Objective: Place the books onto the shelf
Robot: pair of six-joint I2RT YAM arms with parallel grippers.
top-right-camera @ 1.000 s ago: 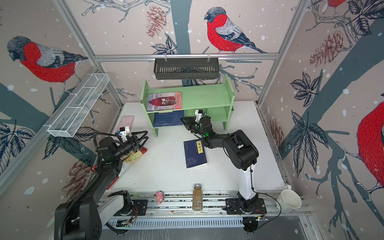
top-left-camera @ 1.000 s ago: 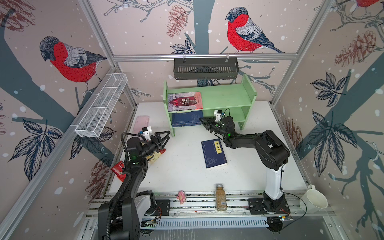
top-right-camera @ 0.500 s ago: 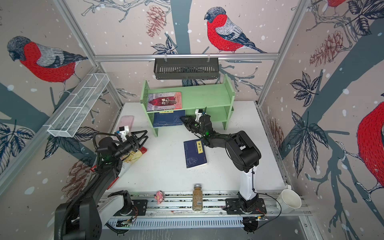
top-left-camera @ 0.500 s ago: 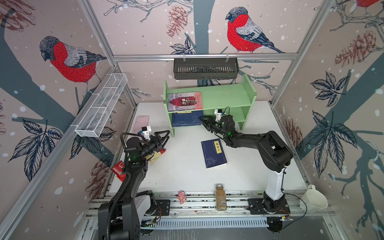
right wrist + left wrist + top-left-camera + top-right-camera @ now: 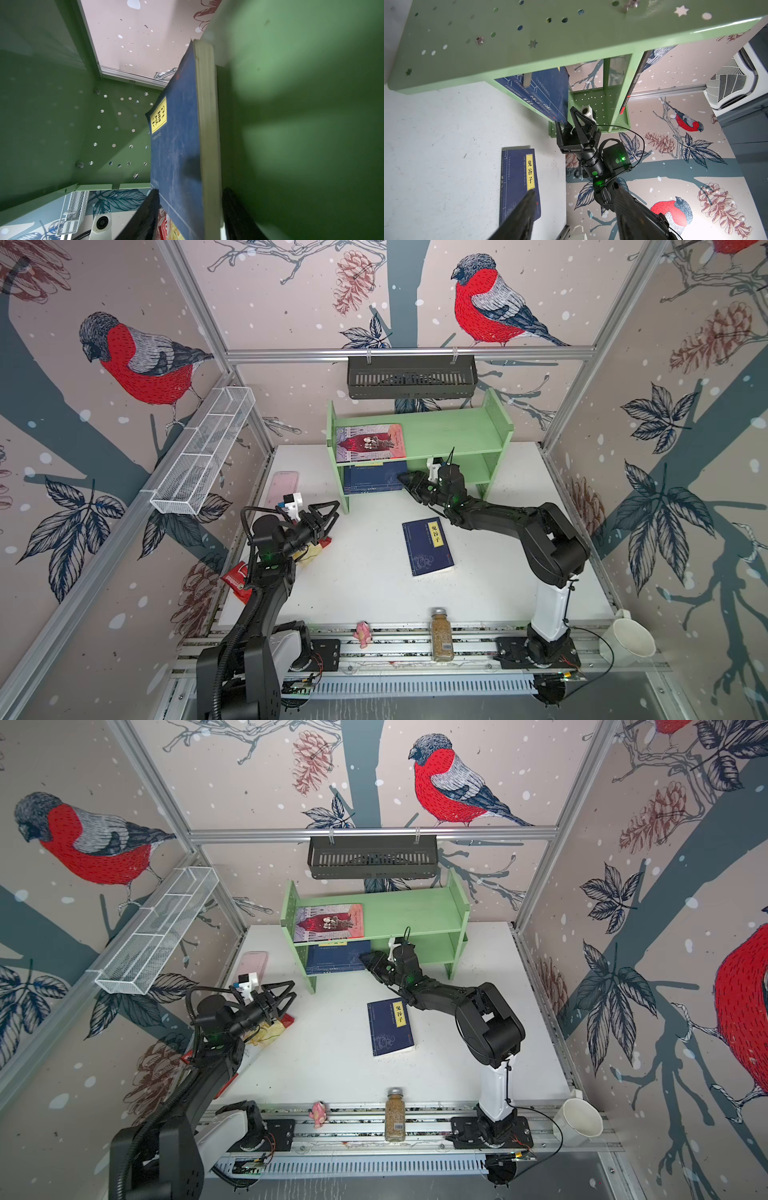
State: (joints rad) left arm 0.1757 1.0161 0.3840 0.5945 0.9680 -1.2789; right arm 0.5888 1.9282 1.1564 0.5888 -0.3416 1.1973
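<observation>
The light green shelf (image 5: pixel 449 435) (image 5: pixel 407 915) stands at the back of the table. A pink-red book (image 5: pixel 370 443) lies flat on its top tier. Navy books (image 5: pixel 374 479) are stacked in the lower tier. My right gripper (image 5: pixel 409 485) (image 5: pixel 370 965) (image 5: pixel 190 199) sits at that stack's right edge. It is open, and the top navy book (image 5: pixel 176 145) lies loosely between its fingers. Another navy book (image 5: pixel 428 546) (image 5: pixel 519 182) lies flat mid-table. My left gripper (image 5: pixel 328 516) (image 5: pixel 574 193) hovers open and empty near the shelf's left side panel (image 5: pixel 529 37).
A black slotted basket (image 5: pixel 411 377) hangs above the shelf, and a white wire basket (image 5: pixel 203 452) is on the left wall. A pink slab (image 5: pixel 282 485) and snack packets (image 5: pixel 237 578) lie at the left. A figurine (image 5: pixel 363 634), spice jar (image 5: pixel 441 635) and mug (image 5: pixel 627 639) line the front rail.
My right gripper's jaws have spread apart and let go of the navy book on the lower tier. The left arm has not moved.
</observation>
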